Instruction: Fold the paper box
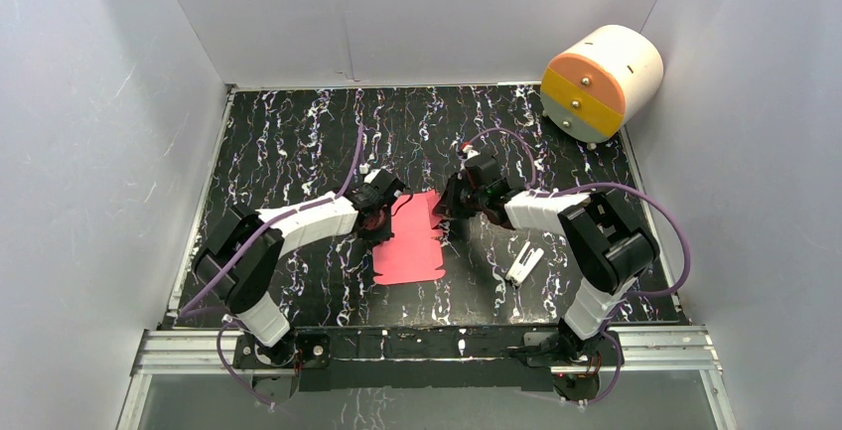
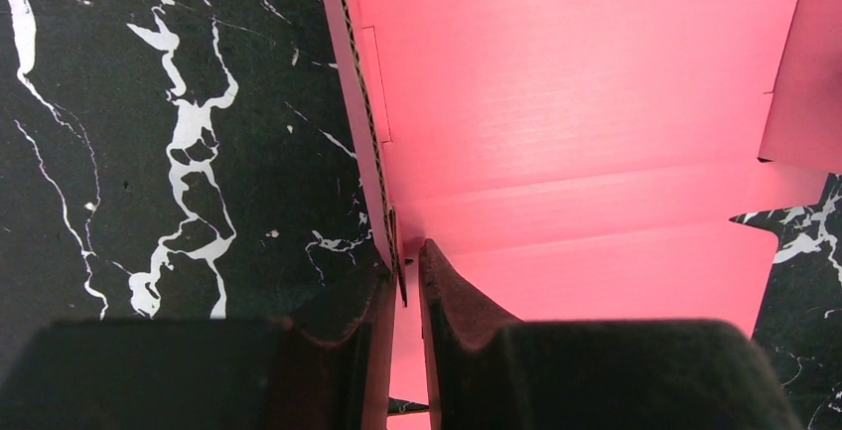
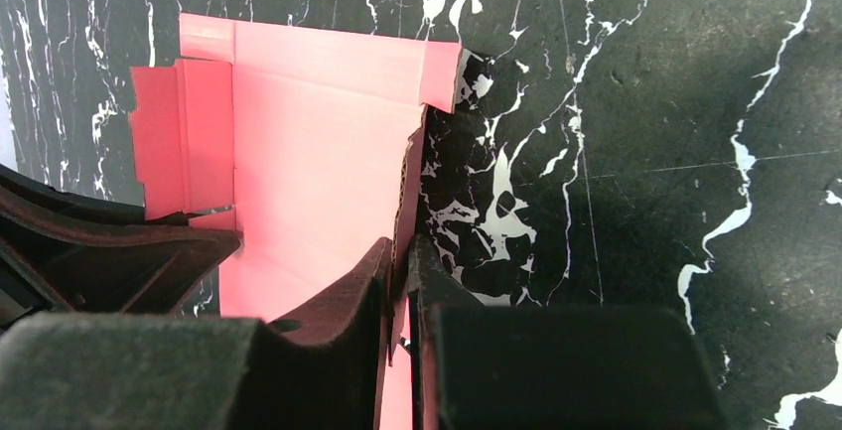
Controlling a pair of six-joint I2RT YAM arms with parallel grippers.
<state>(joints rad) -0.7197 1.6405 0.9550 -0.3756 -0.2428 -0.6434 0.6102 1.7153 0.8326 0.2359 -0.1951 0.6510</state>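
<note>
The paper box (image 1: 409, 241) is a pink-red notched card sheet lying mid-table, its two side flaps bent upward. My left gripper (image 1: 392, 202) straddles the sheet's left flap. In the left wrist view the flap (image 2: 369, 152) rests against the left finger, with a thin gap to the right finger, so this gripper (image 2: 409, 256) stands slightly open. My right gripper (image 1: 445, 207) is at the sheet's right flap. In the right wrist view its fingers (image 3: 402, 246) stand slightly open around the raised corrugated edge (image 3: 409, 182).
A small white clip-like piece (image 1: 523, 264) lies right of the sheet, near the right arm. A big white-and-orange cylinder (image 1: 601, 80) sits at the back right corner. White walls enclose the black marbled table (image 1: 298, 132) on three sides.
</note>
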